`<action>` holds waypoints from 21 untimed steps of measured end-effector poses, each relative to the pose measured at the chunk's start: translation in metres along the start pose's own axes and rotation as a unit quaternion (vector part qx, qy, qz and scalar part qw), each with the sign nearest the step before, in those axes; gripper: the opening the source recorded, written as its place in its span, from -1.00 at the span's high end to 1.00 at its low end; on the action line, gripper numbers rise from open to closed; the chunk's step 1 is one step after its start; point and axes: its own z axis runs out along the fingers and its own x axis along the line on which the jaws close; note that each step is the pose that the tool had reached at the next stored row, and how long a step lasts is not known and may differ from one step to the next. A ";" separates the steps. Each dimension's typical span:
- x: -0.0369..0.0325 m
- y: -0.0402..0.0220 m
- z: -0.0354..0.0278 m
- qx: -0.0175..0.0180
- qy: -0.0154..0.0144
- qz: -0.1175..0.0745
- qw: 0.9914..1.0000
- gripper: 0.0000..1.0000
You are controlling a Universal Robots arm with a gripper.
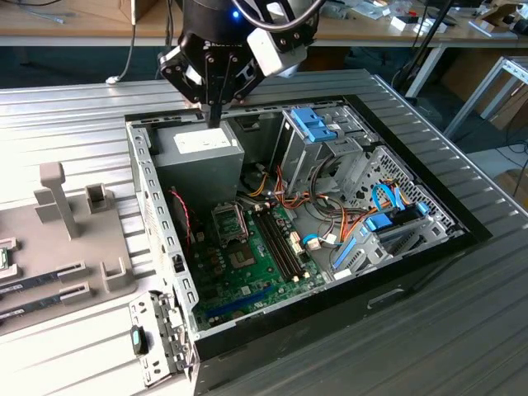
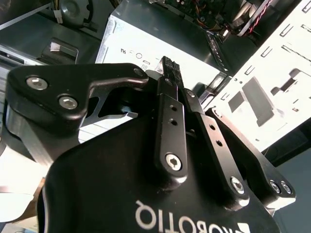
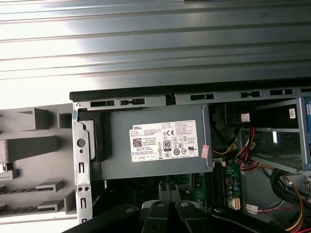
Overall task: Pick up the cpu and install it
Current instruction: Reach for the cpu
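The cpu (image 1: 4, 256), which I take to be the small green-edged square on the grey fixture (image 1: 115, 272) at the exterior view's far left, cut by the frame, lies well apart from me. My pincer (image 1: 214, 115) is pinched closed with nothing between the pads, hanging over the power supply (image 1: 198, 153) by the case's rim. The socket (image 1: 229, 223) sits deeper in, hemmed by cables. My call: travel high over the case wall (image 1: 157, 206). The counter (image 1: 74, 115) offers room, though memory sticks (image 1: 41, 276) crowd the fixture.
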 end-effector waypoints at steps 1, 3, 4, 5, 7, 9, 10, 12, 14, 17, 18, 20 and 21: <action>0.0002 0.0000 0.0000 0.000 0.000 0.000 1.000 0.80; 0.0011 -0.0001 0.0000 0.000 0.000 0.000 1.000 0.80; 0.0014 -0.0001 0.0000 0.000 0.000 0.000 1.000 0.80; 0.0016 -0.0001 0.0000 0.000 0.000 0.000 1.000 0.80; 0.0023 -0.0002 0.0000 0.000 0.000 0.000 1.000 0.80; 0.0026 -0.0002 -0.0001 0.000 0.000 0.000 1.000 0.80; 0.0030 -0.0002 -0.0001 0.000 0.000 0.000 1.000 0.80; 0.0032 -0.0002 -0.0001 0.000 0.000 0.000 1.000 0.80; 0.0039 -0.0003 -0.0001 0.000 0.000 0.000 1.000 0.80; 0.0062 -0.0005 -0.0002 0.000 0.000 0.000 1.000 0.80; 0.0071 -0.0005 -0.0002 0.000 0.000 0.000 1.000 0.80; 0.0084 -0.0006 -0.0003 0.000 0.000 0.000 1.000 0.80; 0.0089 -0.0006 -0.0003 0.000 0.000 0.000 1.000 0.80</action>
